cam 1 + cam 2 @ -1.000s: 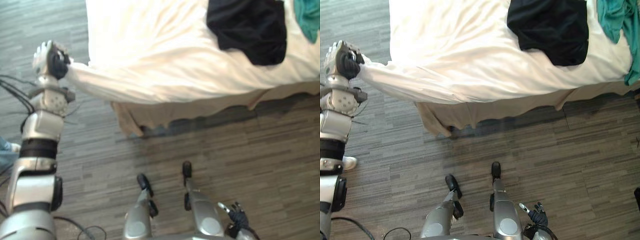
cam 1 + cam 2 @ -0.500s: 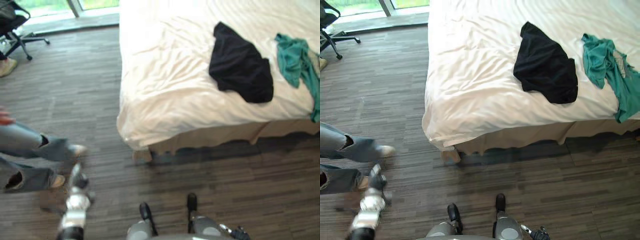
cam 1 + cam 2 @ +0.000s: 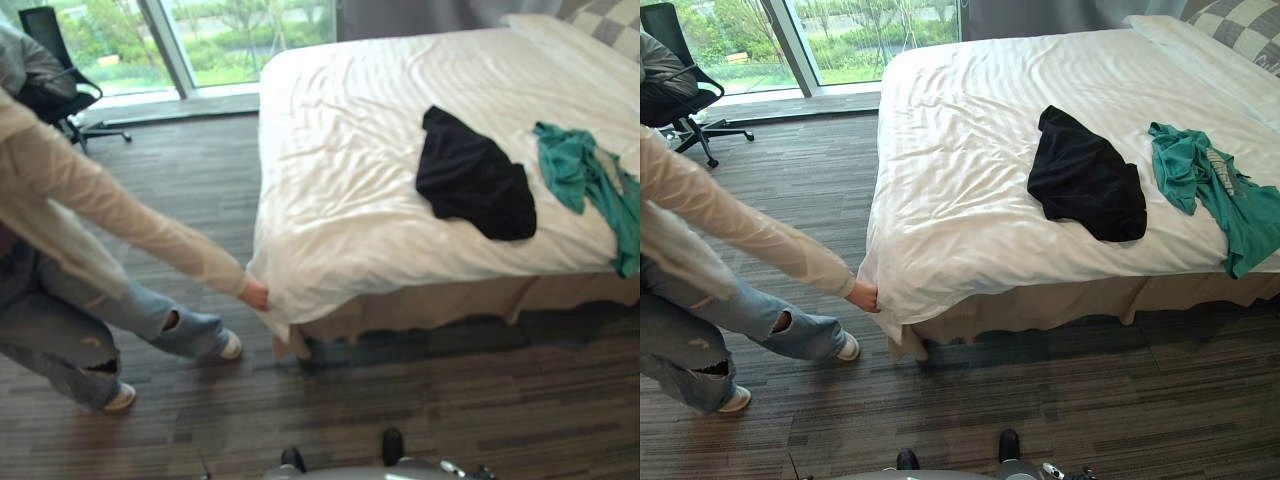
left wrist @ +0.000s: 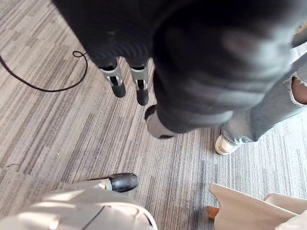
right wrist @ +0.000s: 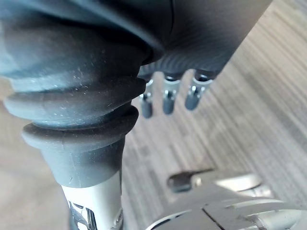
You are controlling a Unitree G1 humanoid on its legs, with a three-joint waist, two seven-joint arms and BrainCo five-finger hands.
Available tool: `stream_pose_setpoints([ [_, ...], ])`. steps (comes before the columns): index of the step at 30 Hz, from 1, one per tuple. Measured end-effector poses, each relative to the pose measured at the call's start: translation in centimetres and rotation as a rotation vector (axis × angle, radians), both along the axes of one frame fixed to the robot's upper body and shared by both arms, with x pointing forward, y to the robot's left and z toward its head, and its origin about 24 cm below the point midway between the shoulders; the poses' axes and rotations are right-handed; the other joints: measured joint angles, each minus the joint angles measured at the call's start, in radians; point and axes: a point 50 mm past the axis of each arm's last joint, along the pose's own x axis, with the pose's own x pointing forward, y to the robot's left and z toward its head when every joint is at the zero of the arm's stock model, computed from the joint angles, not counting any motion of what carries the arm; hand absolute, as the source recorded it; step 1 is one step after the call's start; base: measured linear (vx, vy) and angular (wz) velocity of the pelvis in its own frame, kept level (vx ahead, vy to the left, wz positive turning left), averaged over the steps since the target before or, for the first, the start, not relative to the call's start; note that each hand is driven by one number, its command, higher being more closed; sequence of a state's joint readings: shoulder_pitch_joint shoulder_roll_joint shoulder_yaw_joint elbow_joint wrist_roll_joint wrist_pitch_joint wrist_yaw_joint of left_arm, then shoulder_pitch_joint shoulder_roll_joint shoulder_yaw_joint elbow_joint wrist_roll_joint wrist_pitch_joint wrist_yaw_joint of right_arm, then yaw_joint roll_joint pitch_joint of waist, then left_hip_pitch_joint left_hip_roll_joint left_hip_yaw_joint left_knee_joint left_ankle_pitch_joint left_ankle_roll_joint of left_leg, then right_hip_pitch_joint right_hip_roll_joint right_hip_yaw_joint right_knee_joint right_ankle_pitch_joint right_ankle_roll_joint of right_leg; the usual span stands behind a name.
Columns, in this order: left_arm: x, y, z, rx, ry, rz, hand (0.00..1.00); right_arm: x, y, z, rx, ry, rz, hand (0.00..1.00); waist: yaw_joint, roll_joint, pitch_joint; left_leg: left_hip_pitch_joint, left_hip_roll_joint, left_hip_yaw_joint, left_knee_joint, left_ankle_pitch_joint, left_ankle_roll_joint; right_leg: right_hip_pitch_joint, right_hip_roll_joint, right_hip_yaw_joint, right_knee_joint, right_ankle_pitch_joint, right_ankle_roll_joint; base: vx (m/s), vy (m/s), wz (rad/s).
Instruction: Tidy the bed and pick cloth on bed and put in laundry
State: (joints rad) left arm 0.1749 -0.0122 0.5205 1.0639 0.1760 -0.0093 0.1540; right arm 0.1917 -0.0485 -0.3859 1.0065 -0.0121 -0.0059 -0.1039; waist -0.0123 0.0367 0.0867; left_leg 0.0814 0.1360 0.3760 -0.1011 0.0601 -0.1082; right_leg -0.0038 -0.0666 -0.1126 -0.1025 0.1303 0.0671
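Grey plank floor (image 3: 1090,370) lies between the robot and the bed (image 3: 1040,305), whose white sheet (image 3: 960,130) is gripped at its near left corner by a person's hand (image 3: 865,296). An office chair (image 3: 670,90) stands by the window (image 3: 870,25) beyond. On the sheet lies a black cloth (image 3: 1085,180), its long axis slanting from far left to near right, and just beside it, toward the bed's right edge, a teal cloth (image 3: 1205,185) spills over the side. Both cloths lie ahead and to the robot's right, well apart from either hand. The left hand (image 4: 139,88) hangs low over the floor with its fingers straight and apart, empty. The right hand (image 5: 165,100) likewise hangs over the floor, fingers relaxed and holding nothing. Judging by this layout, the right hand is the nearer one for the cloths, but the robot looks too far from the bed to reach them from here.
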Motion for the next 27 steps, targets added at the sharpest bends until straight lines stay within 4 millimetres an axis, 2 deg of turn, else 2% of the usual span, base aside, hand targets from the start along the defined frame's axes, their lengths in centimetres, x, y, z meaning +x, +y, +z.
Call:
stream_pose_setpoints([
  [10,0.3,0.1,0.0,-0.002,-0.005,-0.024,0.00,-0.2,0.2,-0.2,0.015,0.029,-0.001,0.00,0.000,-0.015,-0.012,0.012,-0.007,-0.020,0.005,-0.011,0.004,0.018,-0.007,-0.018,0.000,-0.011,0.010,0.01,0.001,0.04],
  [22,0.2,0.5,0.1,-0.020,-0.028,0.068,0.00,-0.1,0.4,-0.3,0.015,0.031,0.010,0.00,-0.002,-0.026,-0.019,0.053,-0.016,-0.020,0.007,-0.032,0.000,0.056,-0.013,-0.018,0.000,-0.017,0.012,0.00,0.000,0.00],
  [25,-0.2,1.3,0.2,-0.010,-0.038,0.157,0.00,-0.4,0.4,-0.3,0.019,0.035,-0.013,0.00,-0.004,-0.026,-0.019,0.059,-0.016,-0.020,0.007,-0.036,0.002,0.061,-0.013,-0.019,0.000,-0.020,0.010,0.00,0.000,0.00],
  [27,0.0,2.5,0.5,0.011,-0.065,0.237,0.00,-0.7,0.3,-0.4,0.021,0.043,-0.031,0.00,-0.004,-0.025,-0.018,0.069,-0.015,-0.021,0.007,-0.040,0.000,0.072,-0.013,-0.021,0.000,-0.023,0.010,0.00,0.000,0.00],
])
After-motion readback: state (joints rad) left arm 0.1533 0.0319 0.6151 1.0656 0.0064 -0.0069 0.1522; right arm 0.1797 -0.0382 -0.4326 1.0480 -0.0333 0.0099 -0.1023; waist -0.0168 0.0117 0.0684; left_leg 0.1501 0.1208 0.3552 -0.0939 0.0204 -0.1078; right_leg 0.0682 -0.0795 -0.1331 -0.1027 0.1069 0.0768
